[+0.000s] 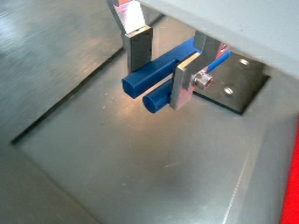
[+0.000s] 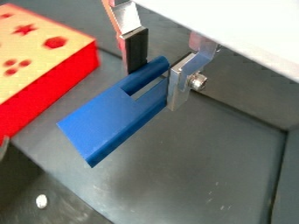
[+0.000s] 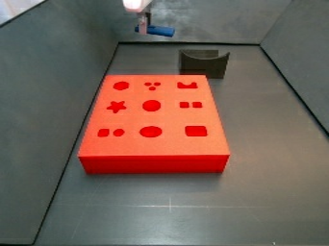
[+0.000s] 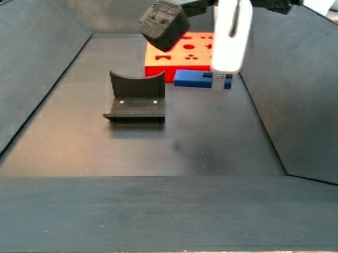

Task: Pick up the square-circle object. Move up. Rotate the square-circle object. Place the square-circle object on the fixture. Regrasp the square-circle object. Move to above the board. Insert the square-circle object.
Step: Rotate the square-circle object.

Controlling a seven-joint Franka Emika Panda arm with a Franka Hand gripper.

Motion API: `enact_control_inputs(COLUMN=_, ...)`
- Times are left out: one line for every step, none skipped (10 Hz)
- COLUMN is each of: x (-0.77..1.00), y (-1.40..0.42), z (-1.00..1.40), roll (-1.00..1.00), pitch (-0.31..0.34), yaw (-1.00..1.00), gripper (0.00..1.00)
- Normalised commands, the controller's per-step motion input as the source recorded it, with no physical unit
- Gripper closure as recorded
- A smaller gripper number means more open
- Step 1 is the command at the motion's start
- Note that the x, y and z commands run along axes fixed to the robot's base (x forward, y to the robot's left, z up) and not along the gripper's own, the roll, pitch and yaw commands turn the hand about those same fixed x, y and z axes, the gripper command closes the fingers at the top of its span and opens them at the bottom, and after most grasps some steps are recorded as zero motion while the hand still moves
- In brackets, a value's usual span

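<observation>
Flat silver fingers point(image 1: 184, 83) of the gripper point(image 1: 163, 70) clamp the square-circle object point(image 1: 156, 79), a smooth blue two-pronged peg, held above the dull grey floor. Nearby lie the dark notched fixture point(image 3: 203, 62) and the red-orange board point(image 3: 152, 123) with shaped cut-outs.

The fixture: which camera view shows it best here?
A side view shows the fixture best: whole, unobstructed, notch visible. In the other side view it sits small behind the board. A wrist view catches only its base plate behind the hand holding the square-circle object.
</observation>
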Motion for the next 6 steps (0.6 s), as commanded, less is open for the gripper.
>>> enact_control_inputs(x=0.00, y=0.01, z=0.00, roll=0.00, pitch=0.000, yaw=-1.00, gripper=1.00)
enact_control_inputs(x=0.00, y=0.01, z=0.00, roll=0.00, pitch=0.000, yaw=-1.00, gripper=1.00)
enact_control_inputs(x=0.00, y=0.01, z=0.00, roll=0.00, pitch=-0.001, yaw=-1.00, gripper=1.00)
enact_control_inputs(x=0.00, y=0.01, z=0.00, roll=0.00, pitch=-0.001, yaw=-1.00, gripper=1.00)
enact_control_inputs(x=0.00, y=0.01, z=0.00, roll=0.00, pitch=-0.001, yaw=-1.00, gripper=1.00)
enact_control_inputs(x=0.00, y=0.01, z=0.00, roll=0.00, pitch=-0.001, yaw=-1.00, gripper=1.00)
